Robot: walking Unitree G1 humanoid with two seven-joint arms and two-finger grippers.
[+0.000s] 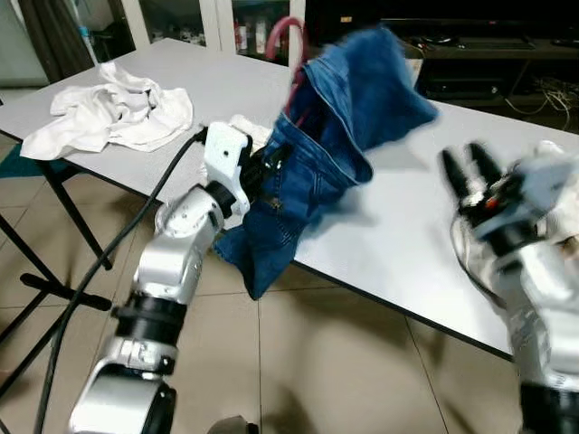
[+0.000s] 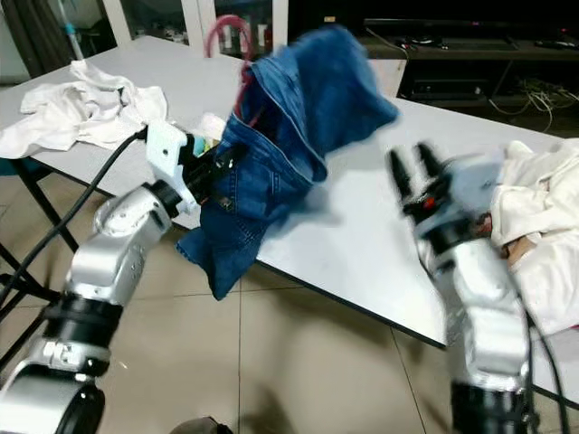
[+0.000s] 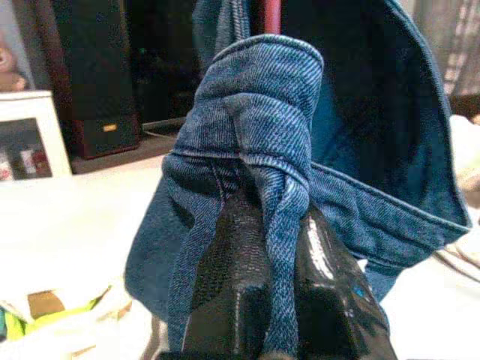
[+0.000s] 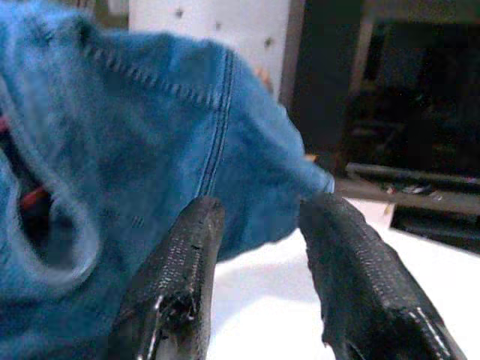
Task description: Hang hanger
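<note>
Left pincer (image 1: 262, 176) is clenched on a fold of jeans (image 1: 317, 136), held up over the near desk (image 1: 407, 244) edge; a pink hanger (image 1: 285, 36) hook rises behind. Right pincer (image 1: 470, 167), released, lies just right, pointing at them.

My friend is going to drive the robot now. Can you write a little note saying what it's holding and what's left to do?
Left gripper: shut on a fold of the blue jeans, lifted over the white table edge.
Right gripper: open, holding nothing, beside the jeans above the table.
Red hanger: its hook pokes out above the jeans.
Done: jeans and hanger lifted.
Left: hang it; no rail in sight.
</note>
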